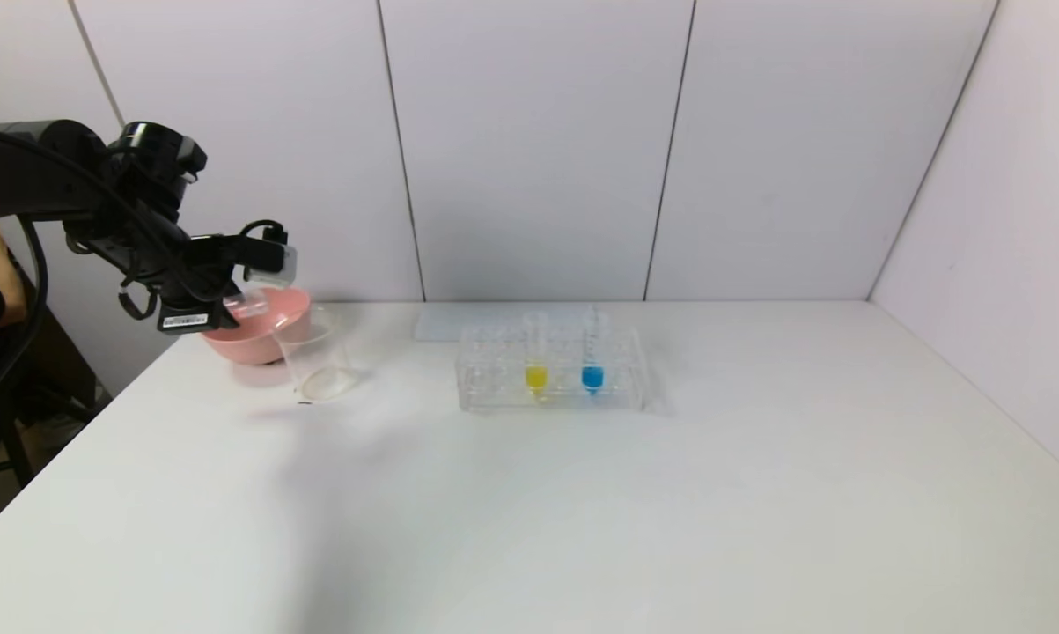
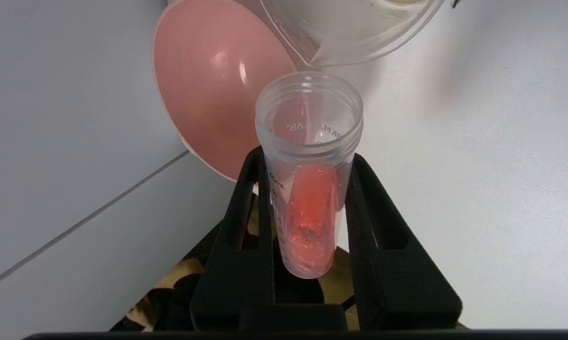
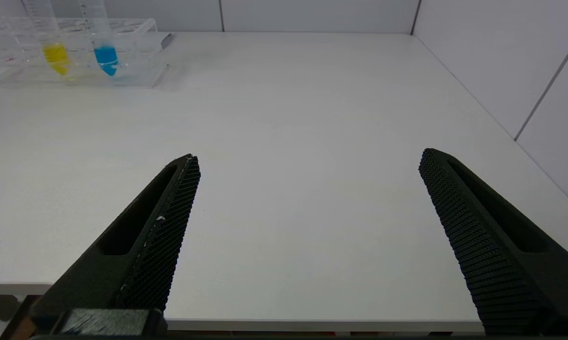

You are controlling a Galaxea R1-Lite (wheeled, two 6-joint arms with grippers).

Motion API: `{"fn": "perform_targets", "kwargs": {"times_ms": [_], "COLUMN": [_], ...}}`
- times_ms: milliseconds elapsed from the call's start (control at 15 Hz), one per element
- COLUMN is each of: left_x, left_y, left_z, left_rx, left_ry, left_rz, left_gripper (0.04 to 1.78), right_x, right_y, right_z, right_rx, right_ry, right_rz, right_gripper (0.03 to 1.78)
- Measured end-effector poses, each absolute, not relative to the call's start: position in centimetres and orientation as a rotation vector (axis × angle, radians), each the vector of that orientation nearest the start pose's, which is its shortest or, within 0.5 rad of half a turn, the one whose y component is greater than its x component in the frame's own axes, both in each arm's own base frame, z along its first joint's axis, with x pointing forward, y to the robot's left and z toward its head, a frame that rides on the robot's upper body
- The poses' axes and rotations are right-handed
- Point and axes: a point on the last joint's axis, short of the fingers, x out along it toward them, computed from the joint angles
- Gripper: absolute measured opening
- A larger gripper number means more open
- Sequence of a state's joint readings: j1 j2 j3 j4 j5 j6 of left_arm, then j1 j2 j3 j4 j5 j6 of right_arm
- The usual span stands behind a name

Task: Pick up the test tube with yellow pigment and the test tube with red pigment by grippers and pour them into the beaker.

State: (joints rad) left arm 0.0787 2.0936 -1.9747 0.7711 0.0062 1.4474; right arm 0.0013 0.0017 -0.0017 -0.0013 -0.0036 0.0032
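Observation:
My left gripper (image 2: 308,158) is shut on the test tube with red pigment (image 2: 309,198), one black finger on each side. The tube is tilted, the red liquid lies along its lower wall, and its open mouth points at the pour lip of the beaker (image 2: 350,33). In the head view this gripper (image 1: 230,304) hangs at the far left, over the pink bowl and next to the clear beaker (image 1: 318,357). The test tube with yellow pigment (image 1: 536,365) stands upright in the clear rack (image 1: 494,387). My right gripper (image 3: 308,156) is open over the table's front edge, holding nothing.
A pink bowl (image 1: 261,339) sits just behind and left of the beaker, touching or nearly touching it. A tube with blue liquid (image 1: 592,365) stands in the rack beside the yellow one. White wall panels close the back and right of the table (image 1: 670,511).

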Motion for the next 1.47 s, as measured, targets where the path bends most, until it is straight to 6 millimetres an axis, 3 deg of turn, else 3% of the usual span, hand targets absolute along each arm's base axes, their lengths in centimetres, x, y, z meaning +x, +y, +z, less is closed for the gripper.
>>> {"fn": "perform_targets", "kwargs": {"times_ms": [1467], "left_x": [40.5], "left_y": [0.5], "left_z": [22.4], "left_rx": [1.446], "left_ry": [0.871], "left_rz": [-0.517], "left_gripper": [0.47], "right_x": [-2.3], "right_y": [0.0], "right_z": [7.6], "right_rx": [0.003], "right_ry": [-0.001], "right_rz": [-0.003], "right_gripper": [1.70]}}
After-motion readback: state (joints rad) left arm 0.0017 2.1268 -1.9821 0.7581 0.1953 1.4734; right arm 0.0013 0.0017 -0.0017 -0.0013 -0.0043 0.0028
